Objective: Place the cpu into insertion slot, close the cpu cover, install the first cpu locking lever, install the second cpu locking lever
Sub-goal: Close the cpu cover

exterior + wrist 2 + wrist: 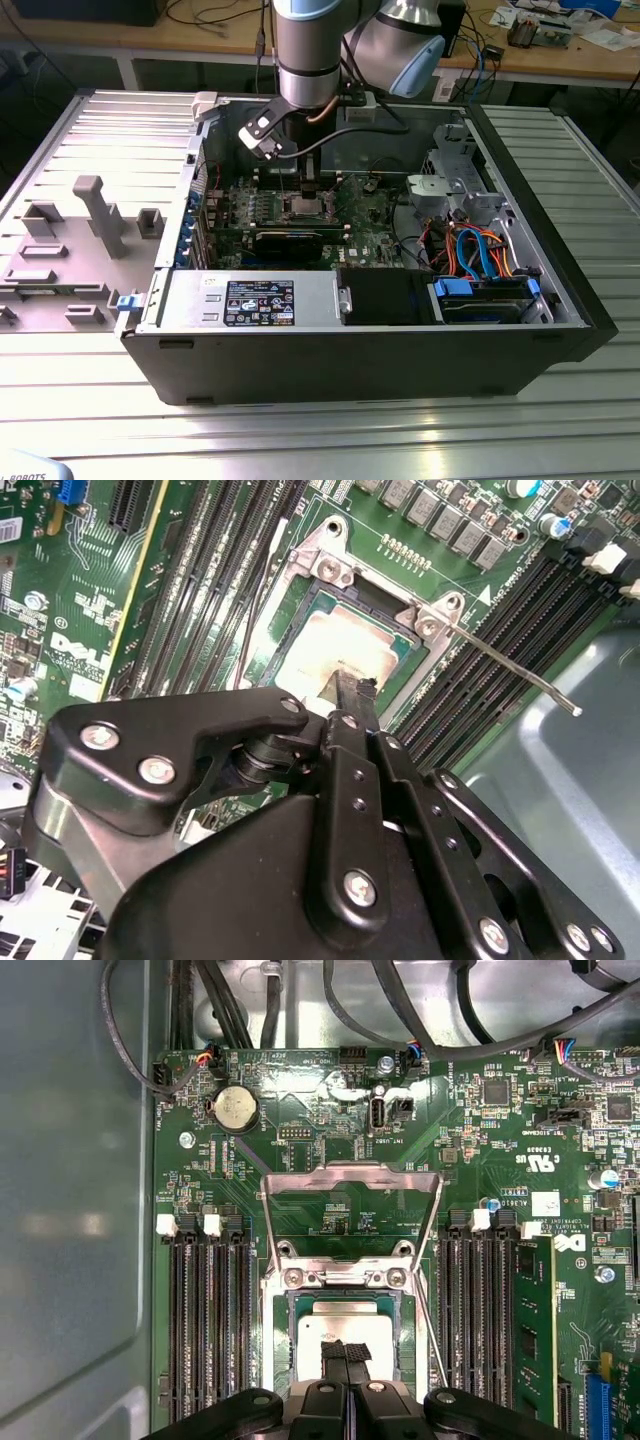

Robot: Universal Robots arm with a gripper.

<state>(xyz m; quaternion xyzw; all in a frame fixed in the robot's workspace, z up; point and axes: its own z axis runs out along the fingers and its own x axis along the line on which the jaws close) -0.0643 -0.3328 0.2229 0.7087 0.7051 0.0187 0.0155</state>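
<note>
The cpu (318, 1332), a silver square chip, lies flat in the insertion slot (283, 1305) on the green motherboard. My gripper (346, 1352) hangs directly over it, its two black fingers pressed together and their tips at the chip's top; I cannot tell if they touch. The second wrist view shows the same: the gripper (345, 685) over the cpu (340, 635). The cpu cover (350, 1172) stands swung open beside the socket. A thin locking lever (505, 665) sticks out free beside the socket. In the exterior view my gripper (305, 195) reaches down inside the open computer case.
Rows of black memory slots (205, 1330) flank the socket on both sides. A black expansion card (290, 238), the power supply (250, 300) and drives with orange and blue cables (480, 255) sit inside the case. A grey fixture tray (80, 230) lies at the exterior view's left.
</note>
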